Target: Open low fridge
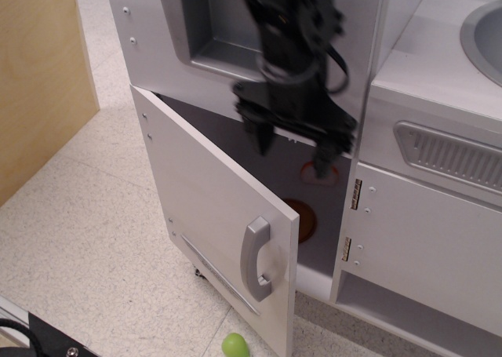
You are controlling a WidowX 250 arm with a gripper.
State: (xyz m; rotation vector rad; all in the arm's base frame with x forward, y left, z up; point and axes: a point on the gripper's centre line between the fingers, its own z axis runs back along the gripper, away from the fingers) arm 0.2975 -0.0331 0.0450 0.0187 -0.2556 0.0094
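Note:
The low fridge door (208, 216) is a flat white panel with a curved silver handle (255, 259) and a slim silver vent strip (216, 275). It stands swung open toward me, showing the dark inside with two orange round things (306, 216). My black gripper (292, 149) hangs above and behind the door's top edge, in front of the compartment opening. Its two fingers are spread apart and hold nothing. It is clear of the handle.
Above is the white door with the recessed grey dispenser (212, 27). To the right is a handle-less cabinet door with brass hinges (349, 220), a silver vent panel (447, 153) and a sink (482, 35). A wooden panel (39, 82) stands left. A green ball (234, 345) lies on the floor.

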